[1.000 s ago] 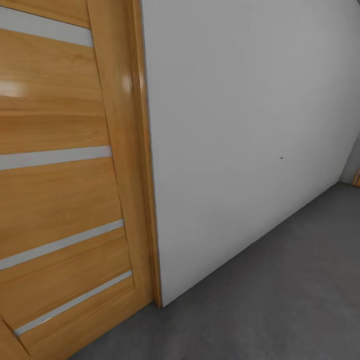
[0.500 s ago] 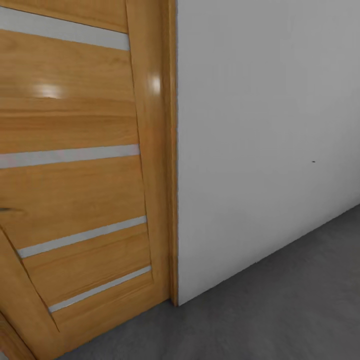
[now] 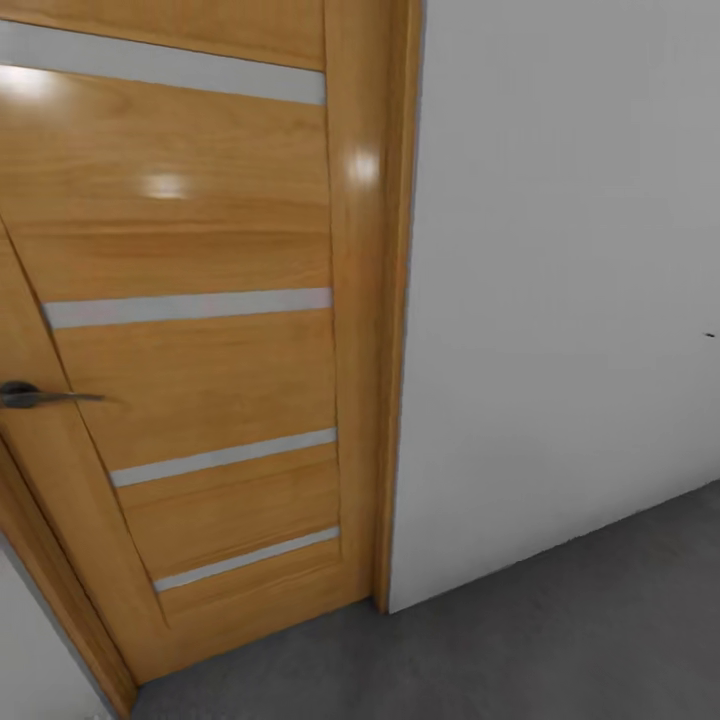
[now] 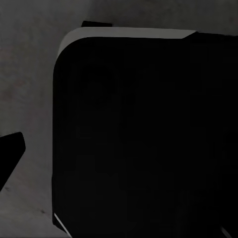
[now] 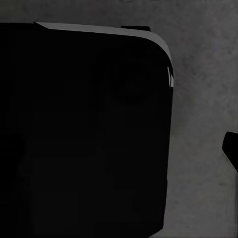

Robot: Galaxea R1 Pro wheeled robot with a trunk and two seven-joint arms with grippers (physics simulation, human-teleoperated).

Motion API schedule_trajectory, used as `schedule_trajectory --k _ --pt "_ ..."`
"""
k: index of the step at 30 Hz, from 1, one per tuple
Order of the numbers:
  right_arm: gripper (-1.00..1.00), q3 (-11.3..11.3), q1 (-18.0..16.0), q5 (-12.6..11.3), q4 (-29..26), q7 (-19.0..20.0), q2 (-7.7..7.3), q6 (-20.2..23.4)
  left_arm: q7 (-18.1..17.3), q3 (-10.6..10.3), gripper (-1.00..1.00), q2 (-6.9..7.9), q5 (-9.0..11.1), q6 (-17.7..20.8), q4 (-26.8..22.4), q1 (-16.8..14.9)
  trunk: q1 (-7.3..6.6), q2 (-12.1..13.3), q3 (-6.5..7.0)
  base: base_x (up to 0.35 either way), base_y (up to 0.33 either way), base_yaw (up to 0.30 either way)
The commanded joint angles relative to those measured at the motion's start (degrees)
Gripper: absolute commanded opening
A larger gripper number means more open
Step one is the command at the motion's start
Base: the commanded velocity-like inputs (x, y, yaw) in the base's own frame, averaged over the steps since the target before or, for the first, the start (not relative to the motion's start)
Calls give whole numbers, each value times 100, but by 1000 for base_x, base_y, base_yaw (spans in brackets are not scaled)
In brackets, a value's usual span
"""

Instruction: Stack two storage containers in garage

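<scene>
Presently catalogued in the head view: a wood-panelled door (image 3: 200, 350) with pale inset strips and a dark lever handle (image 3: 40, 397), set beside a white wall (image 3: 560, 300) above the dark grey concrete floor (image 3: 520, 640). No storage container is seen, so its bearing, long axis and nearer arm cannot be judged. Each wrist view adds a black rounded body (image 4: 144, 139) over grey floor; claw opening cannot be told.
</scene>
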Motion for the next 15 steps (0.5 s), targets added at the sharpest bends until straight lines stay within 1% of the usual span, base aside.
schedule_trajectory --k 1,15 --pt "100 1 -1 5 1 1 0 -16 -1 9 100 -1 42 -12 -1 -1 0 -3 -5 0 0 283" --pt "100 1 -1 10 1 -11 -1 -24 -1 11 100 -1 52 -12 -1 -1 0 -3 -5 0 0 283"
